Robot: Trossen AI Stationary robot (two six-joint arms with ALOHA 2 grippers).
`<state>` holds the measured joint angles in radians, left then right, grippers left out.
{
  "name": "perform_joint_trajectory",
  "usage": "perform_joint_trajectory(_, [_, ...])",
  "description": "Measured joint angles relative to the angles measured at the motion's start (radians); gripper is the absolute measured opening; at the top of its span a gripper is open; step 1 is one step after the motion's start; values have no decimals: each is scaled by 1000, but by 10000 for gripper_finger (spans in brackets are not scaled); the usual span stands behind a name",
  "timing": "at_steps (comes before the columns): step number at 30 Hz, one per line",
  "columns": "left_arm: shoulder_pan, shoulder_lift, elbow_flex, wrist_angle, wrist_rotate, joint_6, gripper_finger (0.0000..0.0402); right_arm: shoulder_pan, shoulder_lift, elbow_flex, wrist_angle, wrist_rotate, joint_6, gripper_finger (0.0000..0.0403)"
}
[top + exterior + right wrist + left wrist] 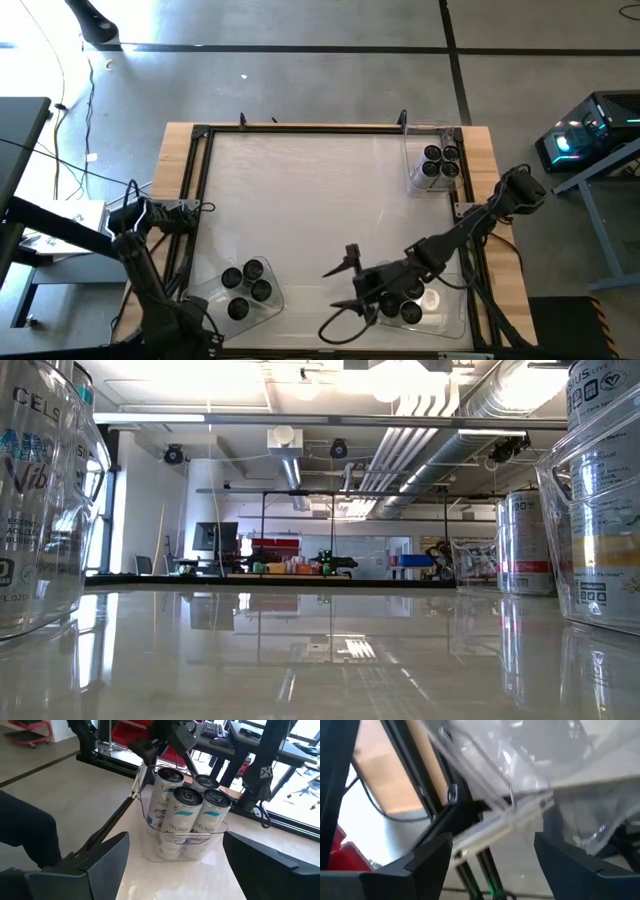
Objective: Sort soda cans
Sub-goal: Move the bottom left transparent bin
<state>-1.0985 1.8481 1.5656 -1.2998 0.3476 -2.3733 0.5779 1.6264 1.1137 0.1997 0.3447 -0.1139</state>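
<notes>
The soda cans stand upright in three clear bins. One group (248, 288) is in the near-left bin, one (441, 164) in the far-right bin, and one (408, 302) in the near-right bin under my right arm. My right gripper (340, 283) is open over the bare table between the two near bins. It points toward the near-left bin, whose cans (186, 815) show beyond its fingers (175, 837). My left gripper (492, 837) is open at the table's near-left corner (195, 325), beside that bin's clear wall (485, 775). No gripper shows in the low view.
A dark frame (300, 130) runs around the white tabletop. The table's middle (310, 200) holds nothing. My right arm (460, 235) crosses over the near-right bin. In the low view, binned cans stand close at the left (40, 500) and right (600, 510).
</notes>
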Motion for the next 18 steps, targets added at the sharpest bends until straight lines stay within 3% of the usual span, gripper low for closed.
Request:
perform_joint_trajectory(5, [9,-1,-48,29,-66,3,243,18,0,0,-7,1,0,318])
perform_joint_trajectory(18, [60,-2,-144,64,-58,95,162,33,0,0,-7,1,4,318])
